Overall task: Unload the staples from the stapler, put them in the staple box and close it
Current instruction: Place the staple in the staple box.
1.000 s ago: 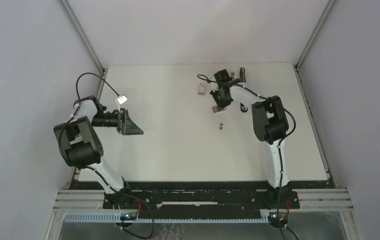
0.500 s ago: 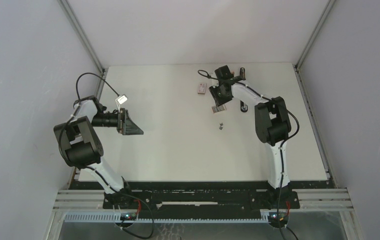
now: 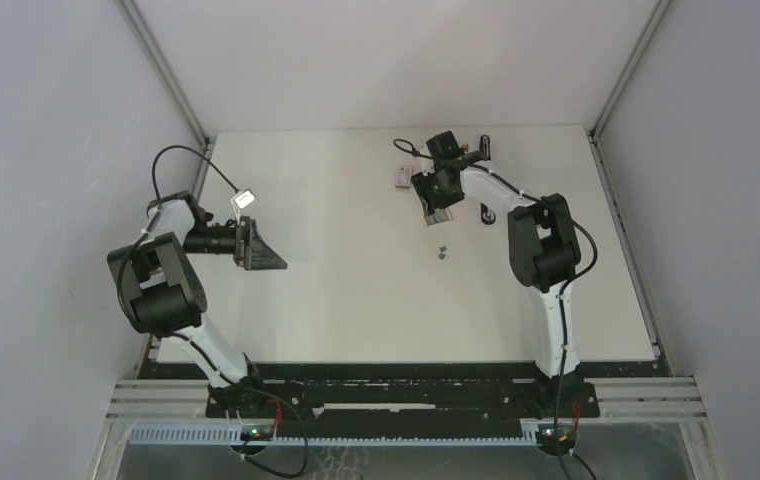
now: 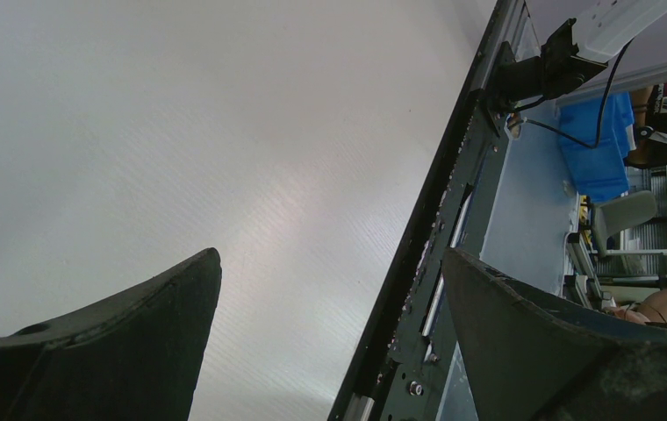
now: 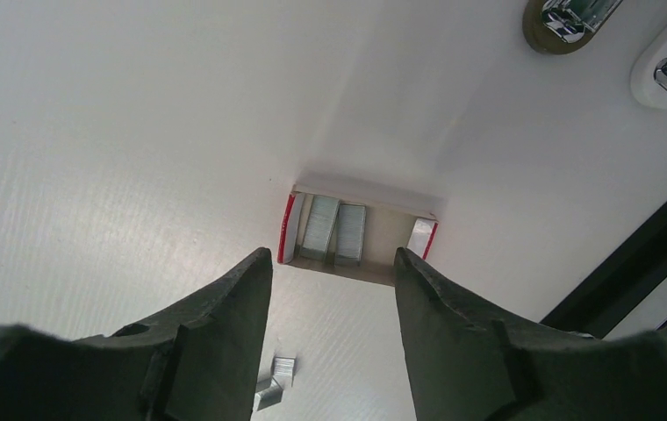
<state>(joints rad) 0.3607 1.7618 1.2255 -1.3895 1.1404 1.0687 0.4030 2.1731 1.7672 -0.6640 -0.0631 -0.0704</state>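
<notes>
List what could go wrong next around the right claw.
The open right claw points at the open staple box; moving in could bump it and spill the strips inside. The loose staples on the table near the claw are tiny; a sweep could scatter them.

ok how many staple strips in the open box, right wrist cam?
2. Two strips of staples lie side by side at the picture-left end of the box, and its right end is empty. More may hide underneath. Loose bits on the table aren't counted.
</notes>
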